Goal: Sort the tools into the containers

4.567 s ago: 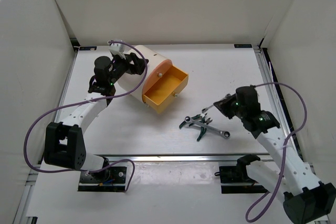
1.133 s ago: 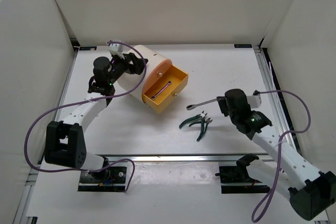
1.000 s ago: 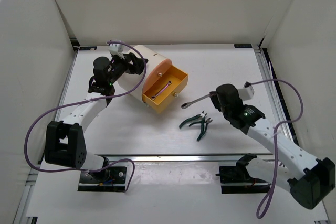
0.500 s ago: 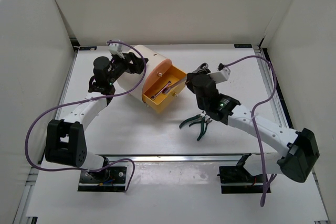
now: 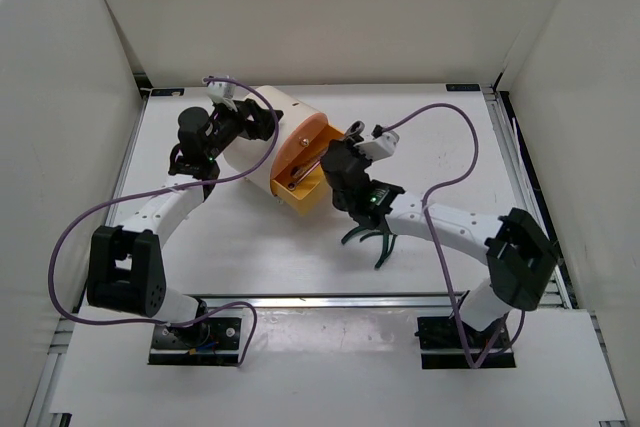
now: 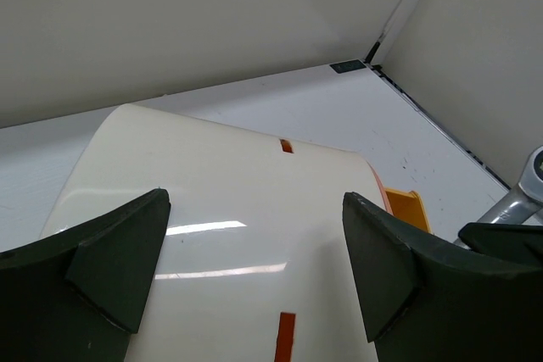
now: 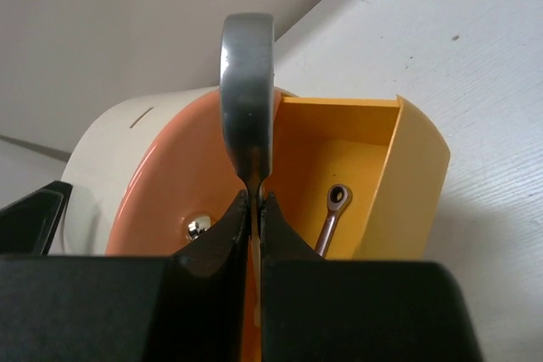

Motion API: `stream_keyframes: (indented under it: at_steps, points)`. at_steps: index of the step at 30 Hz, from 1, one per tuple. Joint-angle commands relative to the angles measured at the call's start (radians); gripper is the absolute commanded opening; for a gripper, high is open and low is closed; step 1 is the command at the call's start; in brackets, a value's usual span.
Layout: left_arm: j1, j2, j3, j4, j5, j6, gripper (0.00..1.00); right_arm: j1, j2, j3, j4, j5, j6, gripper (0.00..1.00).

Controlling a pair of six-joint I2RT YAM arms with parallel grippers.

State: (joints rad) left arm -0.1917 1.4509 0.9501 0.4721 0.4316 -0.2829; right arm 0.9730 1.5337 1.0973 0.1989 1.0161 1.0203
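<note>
Cabinet point(image 5: 285, 107) on white table point(image 5: 440, 137), white walls point(image 5: 330, 7)

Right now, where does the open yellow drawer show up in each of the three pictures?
Top external: the open yellow drawer sits left of centre, pulled out of the cream drum.
Left wrist: only a yellow corner peeks out at the right, past the drum's far edge.
Right wrist: centre-right, with a wrench lying inside.
Shared landmark: the cream drum, also seen at and.
</note>
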Motion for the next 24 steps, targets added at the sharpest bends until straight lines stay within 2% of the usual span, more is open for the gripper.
stream_keyframes:
  at_steps: [1,6,13,15,22,23,24]
  points:
    - [-0.005,0.074,-0.059,-0.299,0.041,-0.048,0.94,0.018,0.029,0.105,0.109,0.15,0.059,0.0]
    - [-0.003,0.086,-0.053,-0.29,0.05,-0.058,0.94,0.027,0.123,0.202,-0.033,0.168,0.222,0.0]
    - [-0.003,0.095,-0.053,-0.288,0.056,-0.062,0.94,0.052,0.184,0.219,-0.061,0.217,0.299,0.0]
    - [-0.003,0.095,-0.05,-0.288,0.059,-0.064,0.94,0.05,0.197,0.219,-0.101,0.205,0.366,0.02]
    - [-0.003,0.105,-0.04,-0.293,0.062,-0.064,0.94,0.086,0.23,0.253,-0.182,0.15,0.379,0.24]
    - [-0.003,0.108,-0.039,-0.293,0.059,-0.064,0.94,0.085,0.227,0.251,-0.193,0.132,0.373,0.41]
    - [-0.005,0.105,-0.036,-0.293,0.059,-0.064,0.94,0.089,0.218,0.254,-0.193,0.119,0.373,0.52]
